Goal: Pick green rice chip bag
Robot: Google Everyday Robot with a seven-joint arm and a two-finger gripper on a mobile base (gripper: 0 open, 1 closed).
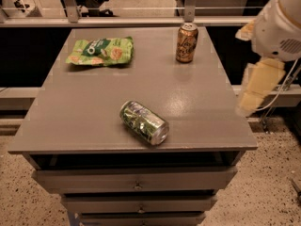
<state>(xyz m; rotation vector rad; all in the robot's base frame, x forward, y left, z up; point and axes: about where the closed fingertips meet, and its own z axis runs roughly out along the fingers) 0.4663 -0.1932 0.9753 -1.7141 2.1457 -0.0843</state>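
The green rice chip bag [101,51] lies flat at the table's far left, light green with a darker centre and white lettering. My gripper [256,87] hangs at the right edge of the view, a cream-coloured part below the white arm [277,27]. It is beyond the table's right edge and far from the bag, holding nothing that I can see.
A crushed green-silver can [144,122] lies on its side near the front middle of the grey table [84,121]. A brown-gold can [186,42] stands upright at the far right. Drawers [136,180] are below the tabletop. A railing runs behind the table.
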